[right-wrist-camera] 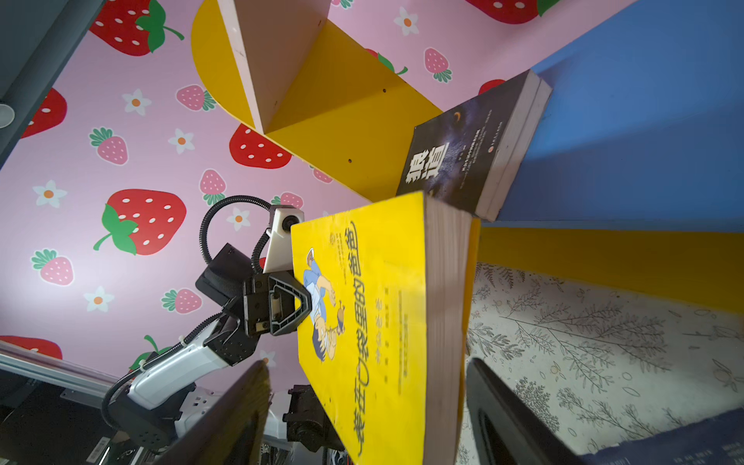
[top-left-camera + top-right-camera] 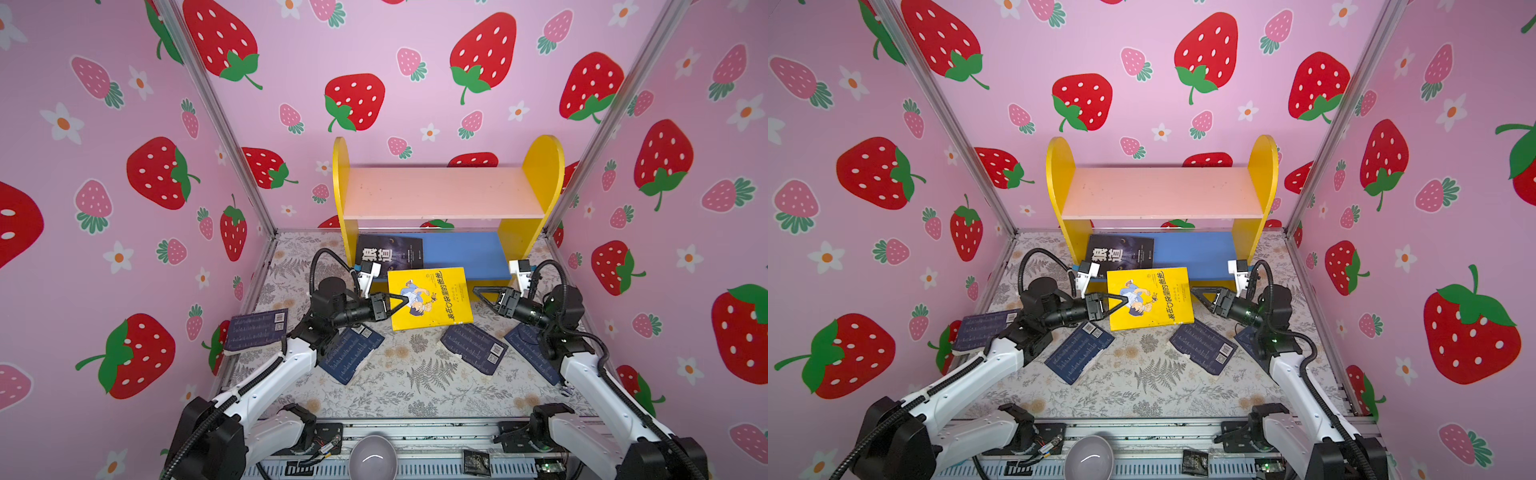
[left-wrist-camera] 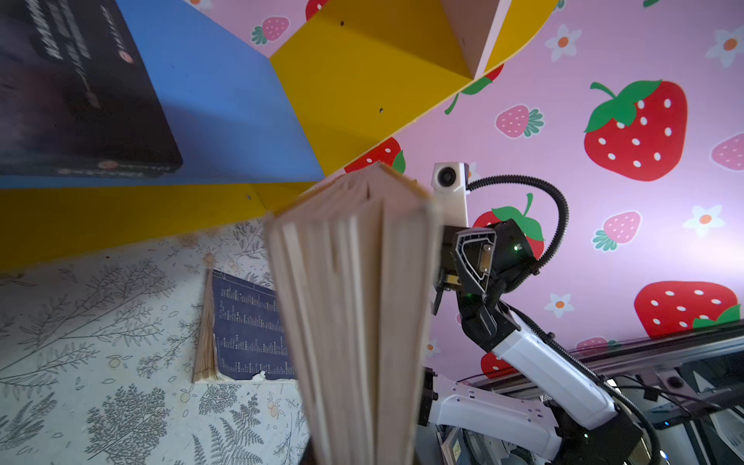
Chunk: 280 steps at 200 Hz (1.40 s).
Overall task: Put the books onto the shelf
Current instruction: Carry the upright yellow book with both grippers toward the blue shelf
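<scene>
floral mat (image 2: 415, 386); left tool (image 2: 401, 300) pinches yellow book (image 2: 436, 299) edge, right tool (image 2: 478, 293) parted beside

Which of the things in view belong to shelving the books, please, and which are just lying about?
Job: shelf, yellow book in left pincer, dark book on blue board, navy books on table.
Lying about: grey bowl, dark packet.
</scene>
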{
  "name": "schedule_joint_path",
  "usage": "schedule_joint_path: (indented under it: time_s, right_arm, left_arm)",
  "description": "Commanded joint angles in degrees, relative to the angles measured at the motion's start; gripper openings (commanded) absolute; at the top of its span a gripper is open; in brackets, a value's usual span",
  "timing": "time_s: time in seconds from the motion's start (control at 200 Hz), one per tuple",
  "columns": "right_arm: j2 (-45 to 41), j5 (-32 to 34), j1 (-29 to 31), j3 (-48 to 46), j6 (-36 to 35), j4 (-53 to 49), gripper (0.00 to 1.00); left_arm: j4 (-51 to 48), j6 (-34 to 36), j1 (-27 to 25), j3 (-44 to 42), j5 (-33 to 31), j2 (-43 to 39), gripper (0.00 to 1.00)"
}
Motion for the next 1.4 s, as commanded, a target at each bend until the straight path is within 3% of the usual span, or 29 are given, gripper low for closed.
schedule_joint_path:
  time_s: [0.0, 0.24, 0.44, 0.585, 0.855, 1.04, 1.16, 1.2, 1.315, 1.395]
  right_arm:
    - [0.94, -4.34, 0.12, -3.25, 2.04, 7.41, 0.83]
    - [3.13, -6.13, 0.77, -5.85, 5.02, 13.82, 0.84]
    - [7.56, -7.05, 3.01, -4.34, 8.39, 22.01, 0.76]
    - [10.76, -7.51, 6.59, -3.45, 10.66, 26.4, 0.66]
    - [12.26, -7.19, 8.82, -4.53, 14.41, 31.82, 0.31]
    - [12.21, -5.5, 8.82, -5.83, 13.77, 31.69, 0.29]
    - [13.04, -5.0, 8.56, -5.31, 13.86, 31.67, 0.18]
    - [13.42, -4.67, 8.55, -5.23, 13.87, 31.68, 0.15]
    - [14.94, -3.07, 8.49, -5.2, 13.58, 31.82, 0.1]
    - [16.19, -1.44, 8.49, -5.26, 14.62, 33.32, 0.06]
  left_arm:
    - [-3.99, 2.25, 2.78, 7.58, 4.32, -0.84, 0.0]
    - [-5.7, 3.68, 4.01, 11.08, 7.47, -0.05, 0.0]
    - [-6.93, 4.98, 3.97, 12.91, 9.46, 1.14, 0.0]
    - [-6.51, 5.29, 4.03, 13.5, 9.28, 1.27, 0.0]
    - [-6.61, 6.3, 4.1, 14.98, 9.17, 3.1, 0.0]
    - [-7.26, 7.11, 4.08, 14.6, 9.9, 3.31, 0.0]
    - [-8.77, 8.56, 4.1, 14.82, 9.76, 2.99, 0.0]
    - [-9.11, 8.87, 4.03, 14.73, 9.61, 2.79, 0.04]
    - [-14.01, 11.42, 4.06, 15.52, 6.22, 1.88, 0.47]
    - [-19.15, 13.58, 4.09, 16.32, 1.37, 0.2, 0.62]
